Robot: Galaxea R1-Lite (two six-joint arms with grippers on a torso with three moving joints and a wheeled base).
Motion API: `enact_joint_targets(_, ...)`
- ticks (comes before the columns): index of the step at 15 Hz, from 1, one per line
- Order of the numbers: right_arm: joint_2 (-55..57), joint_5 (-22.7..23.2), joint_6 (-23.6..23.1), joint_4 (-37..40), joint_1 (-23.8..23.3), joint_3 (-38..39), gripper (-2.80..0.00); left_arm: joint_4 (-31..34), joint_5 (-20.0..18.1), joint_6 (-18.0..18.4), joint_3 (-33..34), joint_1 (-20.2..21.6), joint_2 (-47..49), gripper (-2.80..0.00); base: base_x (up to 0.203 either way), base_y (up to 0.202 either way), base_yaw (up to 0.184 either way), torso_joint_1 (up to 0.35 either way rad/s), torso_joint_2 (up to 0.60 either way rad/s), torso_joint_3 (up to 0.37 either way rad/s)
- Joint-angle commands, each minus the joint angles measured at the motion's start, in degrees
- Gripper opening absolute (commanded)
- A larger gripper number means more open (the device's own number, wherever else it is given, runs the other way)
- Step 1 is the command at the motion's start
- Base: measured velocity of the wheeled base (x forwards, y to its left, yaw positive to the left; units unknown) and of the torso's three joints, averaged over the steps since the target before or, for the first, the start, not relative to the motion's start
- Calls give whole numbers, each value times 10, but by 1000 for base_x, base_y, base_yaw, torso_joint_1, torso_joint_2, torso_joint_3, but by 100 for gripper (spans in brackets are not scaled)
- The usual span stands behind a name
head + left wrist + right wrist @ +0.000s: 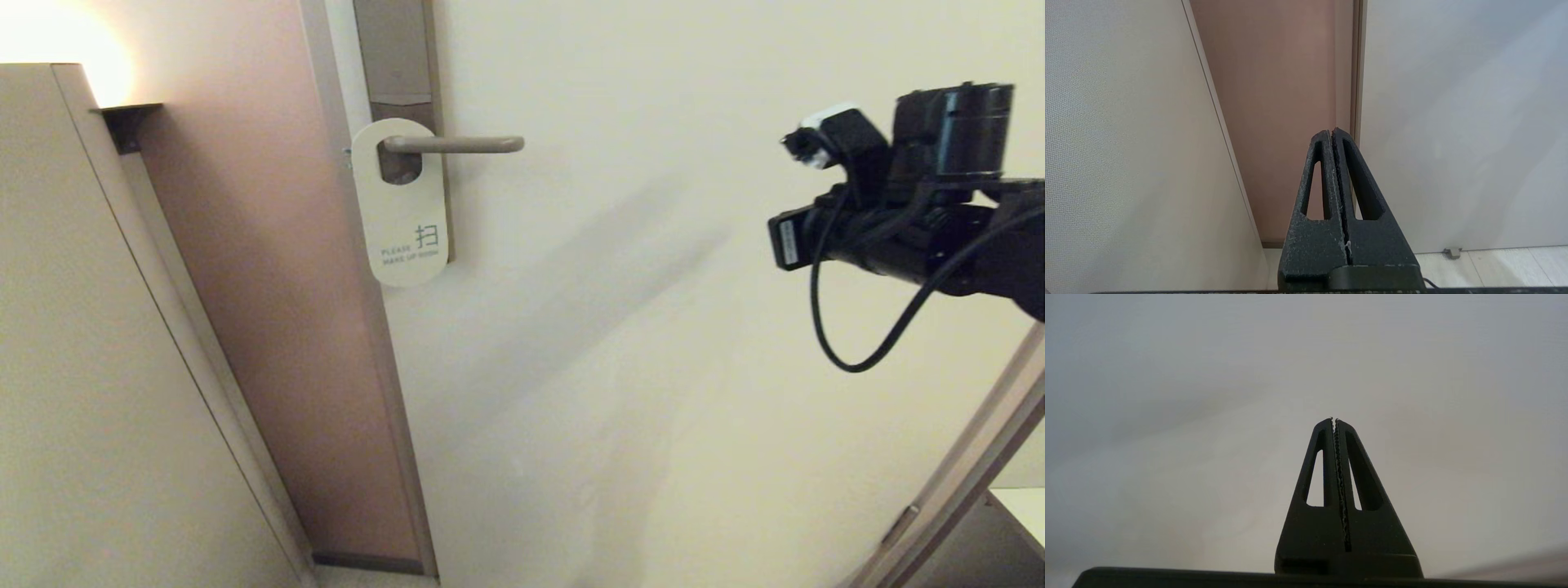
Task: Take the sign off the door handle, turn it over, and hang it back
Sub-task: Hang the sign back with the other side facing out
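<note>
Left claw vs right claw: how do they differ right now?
The left claw points at the strip of brown wall beside the door edge, low near the floor; the right claw faces only plain pale door. The right arm is raised at the head view's right, well away from the sign; the left arm is out of that view. Both claws are shut and empty.

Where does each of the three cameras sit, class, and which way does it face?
Head view: high on the robot, facing the door, with the sign on the door handle; the right arm shows.
Left wrist view: behind the left gripper, fingers shut, aimed low at the door's foot.
Right wrist view: behind the right gripper, fingers shut, facing bare door.
All share the door.
</note>
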Motion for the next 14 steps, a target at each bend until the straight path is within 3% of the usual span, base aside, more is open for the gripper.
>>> enact_joint_targets(1,-59,0,-1,0,-31,9,-280,0,0,0,0,0,1,-280,0,0,0,0,0,0)
enact_joint_targets(7,-208,40,0,72,-128,83,-280,0,0,0,0,0,1,-280,0,0,0,0,0,0)
enact_joint_targets(10,-295,50,18,87,-157,174,-280,0,0,0,0,0,1,-280,0,0,0,0,0,0)
enact_joint_targets(14,-448,59,29,87,-164,335,-280,0,0,0,0,0,1,-280,0,0,0,0,0,0)
